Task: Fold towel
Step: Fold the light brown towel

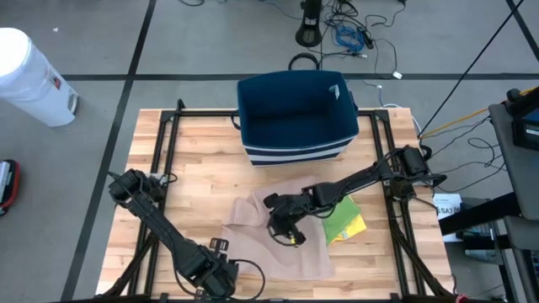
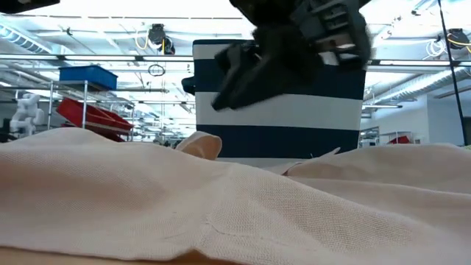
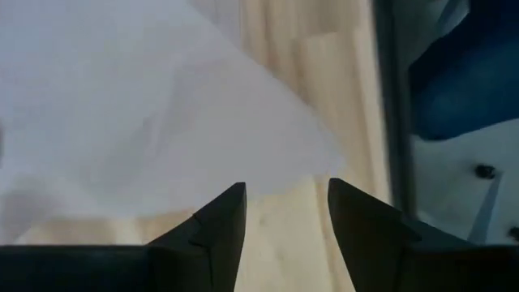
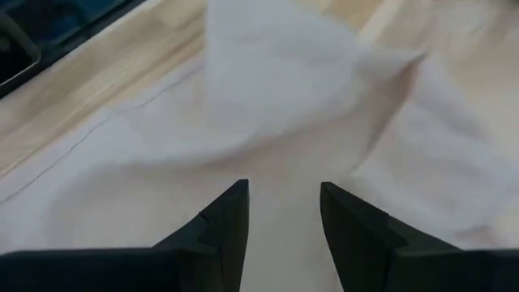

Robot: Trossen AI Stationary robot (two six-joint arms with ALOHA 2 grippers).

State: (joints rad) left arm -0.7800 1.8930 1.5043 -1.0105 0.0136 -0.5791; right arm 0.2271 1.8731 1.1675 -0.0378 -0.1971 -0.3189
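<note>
Towel [image 1: 278, 240] is still rumpled mid-table [image 1: 202, 181], maybe one flap turned over, hard to tell. Left gripper [image 3: 284, 219] sits off its near corner, jaws apart, empty. Right gripper [image 4: 282, 212] hovers over the cloth, half-open, holding nothing. Most folding's left.

1. The left gripper [image 1: 221, 282] is near the high view's bottom edge.
2. The green and yellow cloth [image 1: 346, 223] is being partly hidden by the right arm [image 1: 354, 181].
3. In the low view, the tabletop is being hidden by the towel [image 2: 221, 210], and the right gripper [image 2: 287, 51] is being blurred and cropped.
</note>
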